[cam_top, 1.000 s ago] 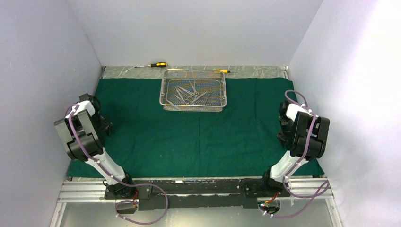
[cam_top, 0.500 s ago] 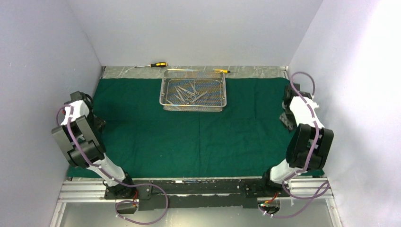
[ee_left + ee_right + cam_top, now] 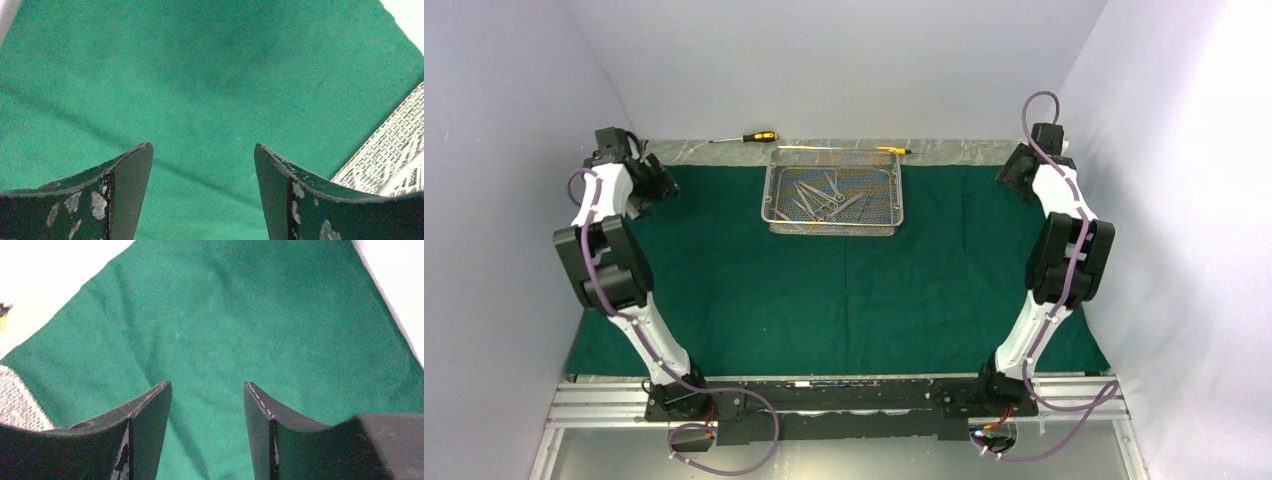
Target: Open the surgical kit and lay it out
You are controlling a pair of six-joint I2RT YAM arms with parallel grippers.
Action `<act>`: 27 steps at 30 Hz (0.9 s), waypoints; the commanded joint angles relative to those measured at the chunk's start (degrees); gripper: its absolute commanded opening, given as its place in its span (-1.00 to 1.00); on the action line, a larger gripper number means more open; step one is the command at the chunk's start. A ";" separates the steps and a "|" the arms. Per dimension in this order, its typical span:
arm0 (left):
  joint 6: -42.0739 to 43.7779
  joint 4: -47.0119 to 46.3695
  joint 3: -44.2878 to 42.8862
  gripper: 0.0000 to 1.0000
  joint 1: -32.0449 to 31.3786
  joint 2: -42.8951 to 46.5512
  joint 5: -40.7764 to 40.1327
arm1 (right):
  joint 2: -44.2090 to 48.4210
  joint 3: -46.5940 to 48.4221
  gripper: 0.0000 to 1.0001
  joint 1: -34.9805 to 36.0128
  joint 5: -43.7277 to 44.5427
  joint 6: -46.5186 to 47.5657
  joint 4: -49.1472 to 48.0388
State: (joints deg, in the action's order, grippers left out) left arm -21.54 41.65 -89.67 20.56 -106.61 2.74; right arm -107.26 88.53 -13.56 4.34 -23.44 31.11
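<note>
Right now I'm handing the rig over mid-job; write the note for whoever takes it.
Left claw: open, empty, over the green cloth at far left, near the wire-mesh tray.
Right claw: open, empty, over the cloth's far-right corner.
Cloth: spread flat. Tray: on it, far centre, instruments heaped inside.
Done: cloth opened out.
Left: take the instruments from the tray and lay them out on the cloth.

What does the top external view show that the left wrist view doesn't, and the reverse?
Only top external: the steel instruments lying in the mesh tray, and a yellow-and-black screwdriver at the far edge. Only left wrist: the left gripper up close, jaws open on nothing, worn paint on its fingers. Both: the green cloth and that tray.
</note>
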 commanded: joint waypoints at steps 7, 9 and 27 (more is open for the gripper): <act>2.06 -5.14 -13.90 0.59 -1.72 -15.86 5.31 | -18.55 18.03 0.12 0.38 7.29 5.34 -9.87; 1.79 -5.52 -14.42 0.59 -1.72 -16.97 5.02 | -22.66 22.19 0.16 0.38 9.14 5.36 -8.68; -0.07 -3.45 -19.04 0.59 -1.63 -23.01 1.52 | -39.85 36.61 0.58 -2.37 -3.53 7.12 -6.53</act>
State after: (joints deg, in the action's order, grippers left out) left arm -20.78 36.91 -105.36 18.72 -128.05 5.63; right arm -143.11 120.25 -13.45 7.33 -15.99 22.65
